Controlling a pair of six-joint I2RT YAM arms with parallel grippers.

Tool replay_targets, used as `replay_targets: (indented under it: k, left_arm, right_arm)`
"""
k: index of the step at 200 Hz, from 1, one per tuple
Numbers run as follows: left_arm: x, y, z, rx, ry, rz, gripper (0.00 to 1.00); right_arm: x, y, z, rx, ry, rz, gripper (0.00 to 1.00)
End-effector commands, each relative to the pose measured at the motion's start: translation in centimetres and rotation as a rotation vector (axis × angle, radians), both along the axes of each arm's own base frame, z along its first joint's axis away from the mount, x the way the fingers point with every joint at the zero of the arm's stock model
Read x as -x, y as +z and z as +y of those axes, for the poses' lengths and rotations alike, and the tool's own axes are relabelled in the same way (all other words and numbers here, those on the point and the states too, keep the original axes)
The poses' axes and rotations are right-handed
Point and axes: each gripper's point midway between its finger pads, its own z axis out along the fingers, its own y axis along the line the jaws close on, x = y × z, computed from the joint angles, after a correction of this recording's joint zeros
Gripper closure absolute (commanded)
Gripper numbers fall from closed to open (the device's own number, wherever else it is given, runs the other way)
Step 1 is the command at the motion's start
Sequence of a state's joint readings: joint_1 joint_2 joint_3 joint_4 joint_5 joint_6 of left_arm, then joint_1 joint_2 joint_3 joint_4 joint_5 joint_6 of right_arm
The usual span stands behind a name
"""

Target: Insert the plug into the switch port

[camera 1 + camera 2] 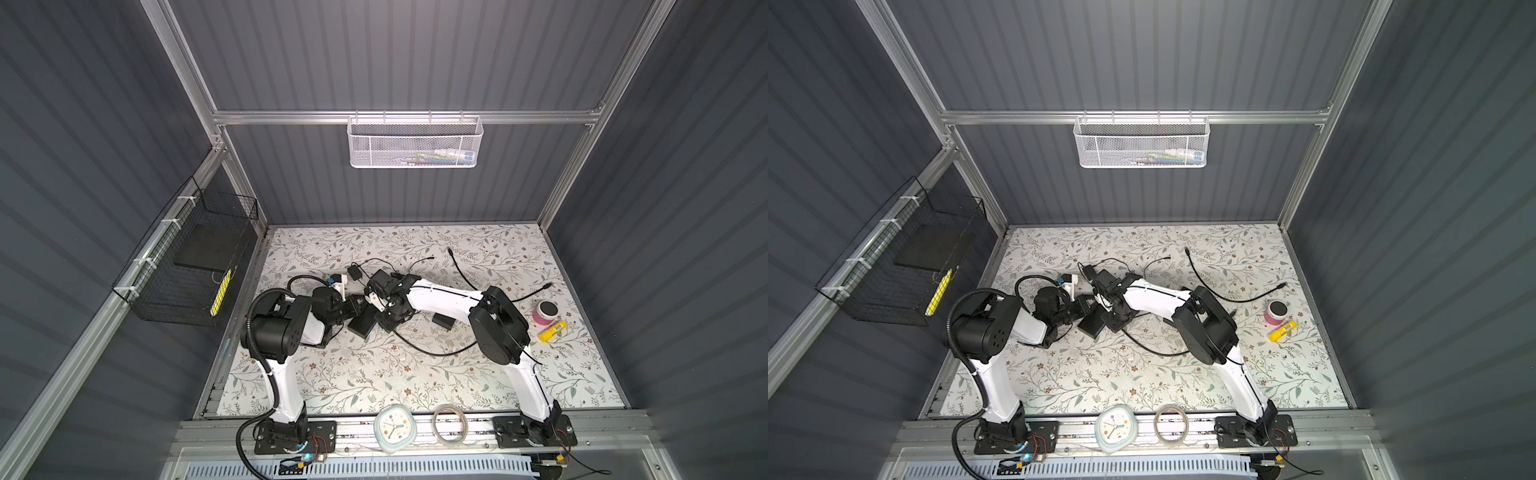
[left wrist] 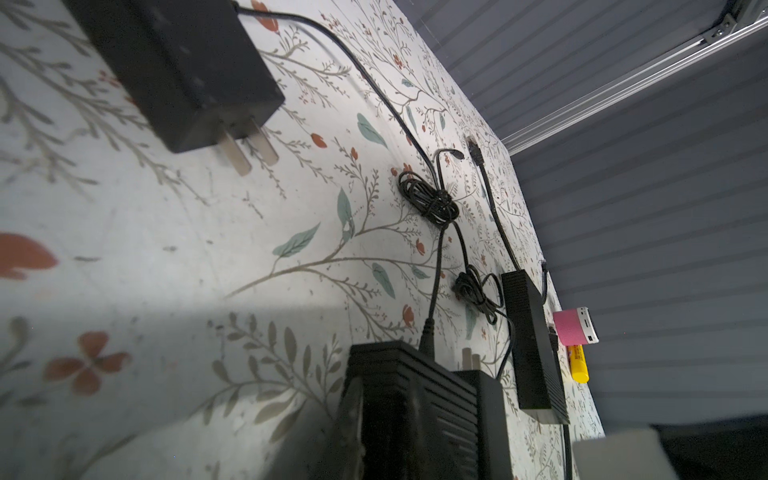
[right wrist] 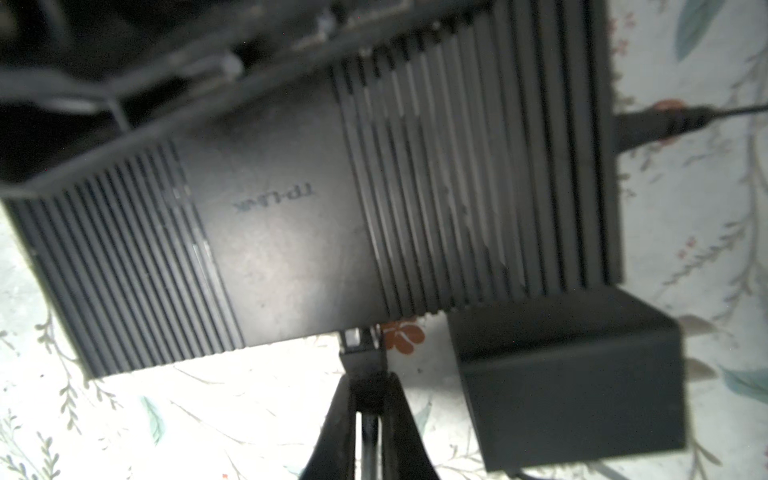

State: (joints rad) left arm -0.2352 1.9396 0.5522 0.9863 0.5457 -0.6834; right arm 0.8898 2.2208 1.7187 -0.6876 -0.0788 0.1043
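The switch is a flat black ribbed box [image 3: 291, 232] with a blue strip [image 1: 368, 331] along one long side. In both top views it lies left of the mat's middle. My left gripper [image 2: 399, 419] is opening at one end of the box [image 2: 415, 399], also seen from above [image 1: 353, 311]. My right gripper [image 3: 370, 390] is shut on the plug [image 3: 361, 347] of a black cable. The plug's tip touches the box's long edge. The switch port is hidden by that edge, so how deep the plug sits does not show. A thinner power lead [image 3: 656, 122] enters the box's short side.
A black power adapter [image 3: 569, 382] lies right beside the plug. Loose black cables [image 1: 461, 270] and a second adapter [image 1: 354, 272] lie behind the arms. A pink cylinder [image 1: 545, 312] and a yellow tube [image 1: 552, 331] sit at the right. A clock [image 1: 395, 428] and a tape ring [image 1: 451, 424] sit on the front rail.
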Motion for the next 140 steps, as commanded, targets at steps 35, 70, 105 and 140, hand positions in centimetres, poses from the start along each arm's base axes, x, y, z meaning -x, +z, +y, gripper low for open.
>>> replay_targets:
  k: [35,70,105,140]
  left_arm:
    - [12.4,-7.9,0.8,-0.216,-0.104,0.614,0.61]
    - [10.3,-4.4,6.4,-0.259,0.110,0.582,0.47]
    - [8.9,0.7,12.6,-0.356,0.340,0.492,0.21]
    - [8.8,5.7,17.9,-0.416,0.559,0.406,0.04]
  right_arm:
    - [-3.4,7.9,7.7,-0.420,0.048,-0.290,1.00]
    - [-0.8,5.1,6.2,-0.363,0.059,-0.242,1.00]
    - [1.0,3.5,5.8,-0.340,0.079,-0.206,1.00]
    - [1.9,2.7,8.3,-0.346,0.127,-0.175,1.00]
